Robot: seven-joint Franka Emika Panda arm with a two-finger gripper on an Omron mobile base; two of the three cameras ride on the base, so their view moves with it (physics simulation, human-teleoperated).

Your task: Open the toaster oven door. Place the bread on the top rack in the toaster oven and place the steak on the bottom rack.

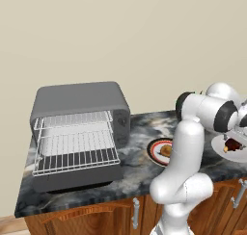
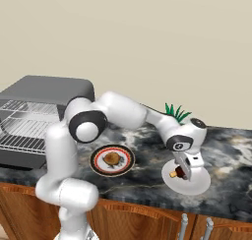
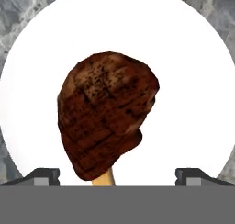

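The grey toaster oven (image 1: 79, 100) stands at the counter's left with its door (image 1: 77, 179) folded down. Its top rack (image 1: 75, 119) and bottom rack (image 1: 77, 153) are both bare. The bread (image 2: 112, 159) lies on a red-rimmed patterned plate (image 2: 126, 166) mid-counter. On a white plate (image 3: 193, 81) at the right rests the dark brown steak (image 3: 105, 113), with a pale bone end. My gripper (image 3: 118, 175) hangs open just above it, its fingertips (image 3: 46, 175) spread wide on either side of the steak, apart from it.
A green spiky plant (image 2: 174, 112) stands behind the white plate by the wall. The dark marble counter (image 2: 231, 150) ends in a front edge over wooden cabinet doors with metal handles (image 2: 183, 226). My arm stretches across above the patterned plate.
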